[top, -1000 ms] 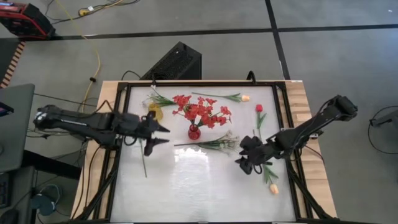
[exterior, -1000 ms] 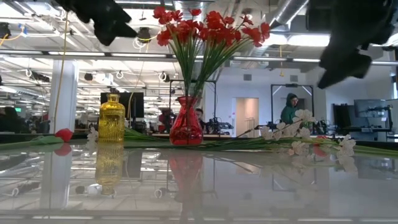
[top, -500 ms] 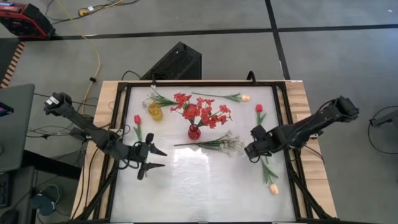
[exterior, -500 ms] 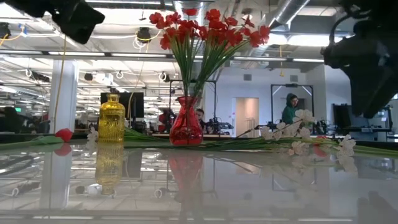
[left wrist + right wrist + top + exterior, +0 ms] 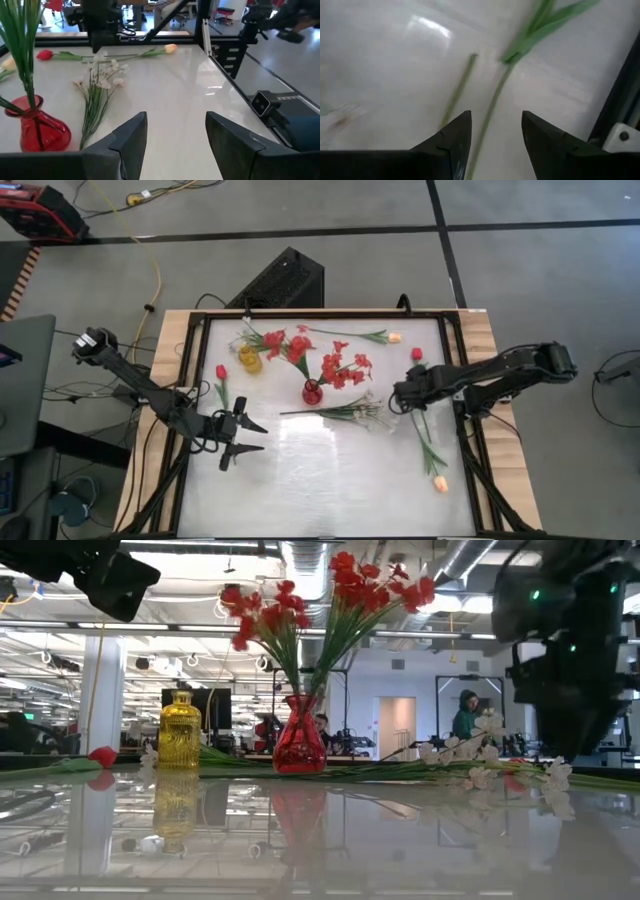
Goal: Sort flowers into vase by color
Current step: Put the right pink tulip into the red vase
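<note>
A red vase (image 5: 312, 391) stands mid-table and holds bushy red clusters (image 5: 345, 365); one cluster (image 5: 283, 343) leans toward the yellow vase (image 5: 249, 359). A white spray (image 5: 350, 410) lies beside the red vase. One red tulip (image 5: 221, 372) lies near the left edge and another (image 5: 416, 354) at the right. Peach tulips lie at the far edge (image 5: 393, 337) and the near right (image 5: 440, 483). My left gripper (image 5: 256, 435) (image 5: 175, 120) hovers open, near and left of the vases. My right gripper (image 5: 398, 398) (image 5: 496, 117) is open, pointing down over green stems (image 5: 490, 115).
A second white spray (image 5: 245, 338) lies by the yellow vase at the far left. A black frame (image 5: 455, 360) runs round the white tabletop. The near half of the table (image 5: 330, 480) is bare apart from the peach tulip at the right.
My left arm swung back from beside the yellow vase toward the table's near left, then held still. My right gripper travelled toward the far edge, along the stems at the right. One red cluster in the vase tipped away from the others toward the left.
</note>
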You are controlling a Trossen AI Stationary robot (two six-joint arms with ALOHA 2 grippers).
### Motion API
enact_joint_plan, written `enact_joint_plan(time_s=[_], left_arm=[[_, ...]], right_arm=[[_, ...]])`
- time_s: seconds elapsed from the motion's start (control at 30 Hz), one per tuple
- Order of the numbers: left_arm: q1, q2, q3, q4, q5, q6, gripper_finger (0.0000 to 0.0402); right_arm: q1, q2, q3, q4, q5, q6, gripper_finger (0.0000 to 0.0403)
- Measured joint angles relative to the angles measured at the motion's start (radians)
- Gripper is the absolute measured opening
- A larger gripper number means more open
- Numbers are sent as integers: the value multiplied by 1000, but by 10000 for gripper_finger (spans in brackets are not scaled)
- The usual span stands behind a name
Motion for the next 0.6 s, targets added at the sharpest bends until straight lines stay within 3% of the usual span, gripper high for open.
enact_joint_plan(time_s=[0.3, 0.6], left_arm=[[0, 0, 0, 20, -8, -9, 190], [2, 0, 0, 30, -33, 7, 190]], right_arm=[[-100, -4, -94, 128, -26, -105, 198], [-106, -4, -107, 142, -32, -88, 175]])
